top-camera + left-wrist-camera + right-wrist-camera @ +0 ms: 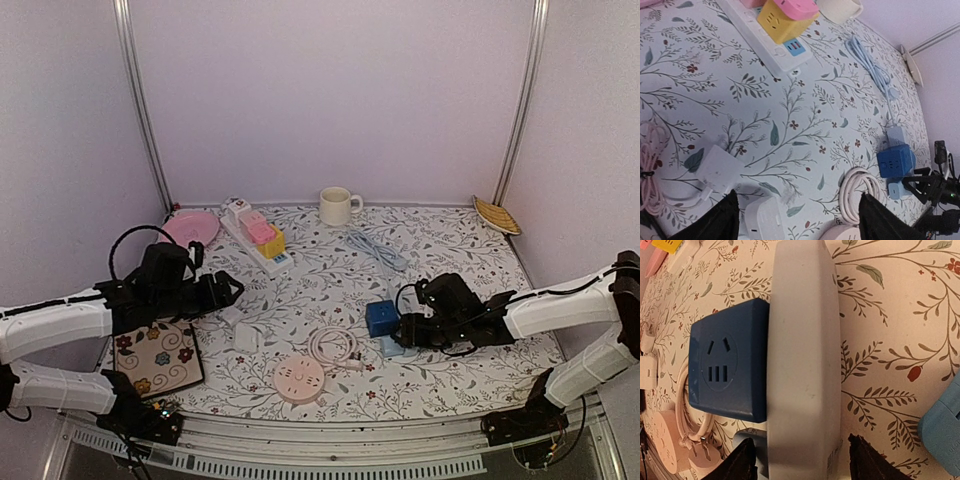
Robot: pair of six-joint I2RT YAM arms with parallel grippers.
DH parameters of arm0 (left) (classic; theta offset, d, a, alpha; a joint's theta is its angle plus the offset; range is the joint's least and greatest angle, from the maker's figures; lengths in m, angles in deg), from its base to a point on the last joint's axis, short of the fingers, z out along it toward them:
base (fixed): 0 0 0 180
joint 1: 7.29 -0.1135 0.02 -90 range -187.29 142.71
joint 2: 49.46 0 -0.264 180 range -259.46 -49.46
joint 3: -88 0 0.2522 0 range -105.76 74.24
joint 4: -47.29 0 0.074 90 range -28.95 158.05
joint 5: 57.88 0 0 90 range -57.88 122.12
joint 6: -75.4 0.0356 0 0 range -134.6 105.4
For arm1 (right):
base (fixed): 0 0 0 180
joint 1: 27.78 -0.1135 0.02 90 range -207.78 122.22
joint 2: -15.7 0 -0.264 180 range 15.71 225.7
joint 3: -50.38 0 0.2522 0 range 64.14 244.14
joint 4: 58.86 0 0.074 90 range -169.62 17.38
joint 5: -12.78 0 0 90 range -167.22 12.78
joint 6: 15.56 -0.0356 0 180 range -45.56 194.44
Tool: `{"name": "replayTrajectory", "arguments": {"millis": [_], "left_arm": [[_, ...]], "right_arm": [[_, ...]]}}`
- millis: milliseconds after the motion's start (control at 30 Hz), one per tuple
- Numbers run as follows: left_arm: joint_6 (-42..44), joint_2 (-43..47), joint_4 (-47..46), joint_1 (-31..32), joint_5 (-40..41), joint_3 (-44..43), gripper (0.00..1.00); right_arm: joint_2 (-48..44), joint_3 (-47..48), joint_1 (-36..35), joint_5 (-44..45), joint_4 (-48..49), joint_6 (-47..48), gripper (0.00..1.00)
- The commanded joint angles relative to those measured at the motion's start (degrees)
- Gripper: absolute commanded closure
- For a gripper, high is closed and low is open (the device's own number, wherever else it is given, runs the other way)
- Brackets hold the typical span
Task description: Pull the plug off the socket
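Observation:
The plug is a dark blue cube [380,317] plugged into a pale grey-blue socket strip [392,347] right of centre. In the right wrist view the blue cube [727,365] sits on the side of the strip [805,350]. My right gripper [802,439] is open, and its two dark fingers straddle the strip's near end. It also shows in the top view [402,330]. My left gripper [232,290] is open and empty over the left of the table. In its wrist view [798,196] a white adapter [760,220] lies between the fingers.
A white power strip [258,240] with pink and yellow cubes lies at the back left. There are also a pink plate [190,228], a mug [337,205], a pale blue cable [375,248], a coiled cable [333,345], a round pink socket [299,380] and a flowered tile [158,360].

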Motion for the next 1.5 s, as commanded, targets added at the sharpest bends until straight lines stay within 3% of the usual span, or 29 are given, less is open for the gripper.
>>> {"name": "replayTrajectory", "arguments": {"millis": [0,300,600,867,1167,1467], "left_arm": [[-1.7,-3.6,-1.9,6.1,-0.4,-3.4,0.18],[-5.1,-15.8,-11.6,14.8,-5.0,-6.3,0.21],[-8.1,-29.4,-19.5,22.2,-9.2,-13.6,0.23],[-10.0,-39.6,-22.4,26.9,-12.0,-21.0,0.23],[-11.4,-45.2,-25.5,29.1,-14.8,-25.2,0.24],[-14.4,-47.1,-30.8,29.8,-17.7,-24.8,0.30]], "right_arm": [[1.9,1.4,-0.2,0.2,0.7,-0.4,0.40],[0.8,1.0,-0.3,-3.0,4.1,-2.4,0.63],[-0.7,0.1,-0.4,-4.6,7.9,-5.0,0.76],[-5.0,-2.4,-2.3,-0.5,11.4,-8.4,0.88],[-11.5,-3.7,-8.1,10.3,12.5,-9.0,0.95],[-12.2,-3.3,-12.8,18.4,13.5,-10.7,0.96]]}}
